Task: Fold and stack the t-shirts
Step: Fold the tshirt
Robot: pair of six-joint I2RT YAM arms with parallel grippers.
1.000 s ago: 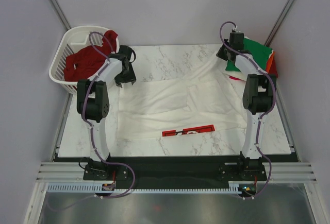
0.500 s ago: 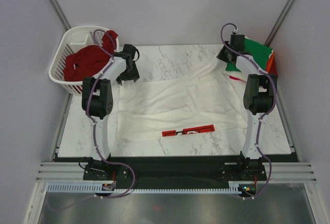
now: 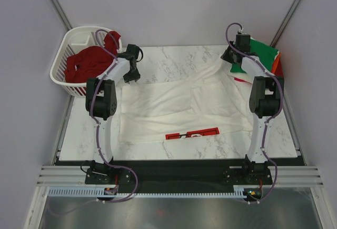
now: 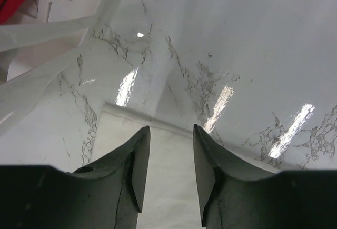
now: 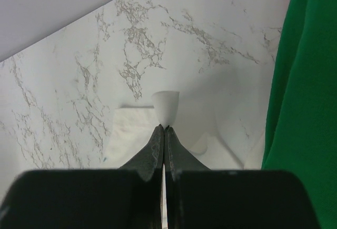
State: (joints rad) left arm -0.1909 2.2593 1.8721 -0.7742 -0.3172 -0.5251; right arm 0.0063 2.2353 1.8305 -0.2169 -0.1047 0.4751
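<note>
A white t-shirt (image 3: pixel 174 105) lies spread flat on the marble table, a red print strip (image 3: pixel 192 133) at its near edge. My left gripper (image 3: pixel 132 78) hovers at the shirt's far left corner; in the left wrist view its jaws (image 4: pixel 171 134) stand open over the white hem (image 4: pixel 163 160), nothing pinched. At the shirt's far right corner my right gripper (image 3: pixel 230 56) is shut, and the right wrist view shows a small white fold (image 5: pixel 166 107) pinched at the tips (image 5: pixel 165 129). Folded green t-shirt (image 3: pixel 261 52) tops an orange and dark red pile.
A white slatted basket (image 3: pixel 71 42) at the far left corner holds a crumpled dark red t-shirt (image 3: pixel 87 63); its rim (image 4: pixel 58 29) is close to the left gripper. The green pile (image 5: pixel 305 81) sits just right of the right gripper. Bare marble (image 3: pixel 174 55) lies beyond the shirt.
The left gripper has swung a little farther and rightward to the shirt's far left corner, and its jaws have narrowed. The right arm and the shirt have not moved.
</note>
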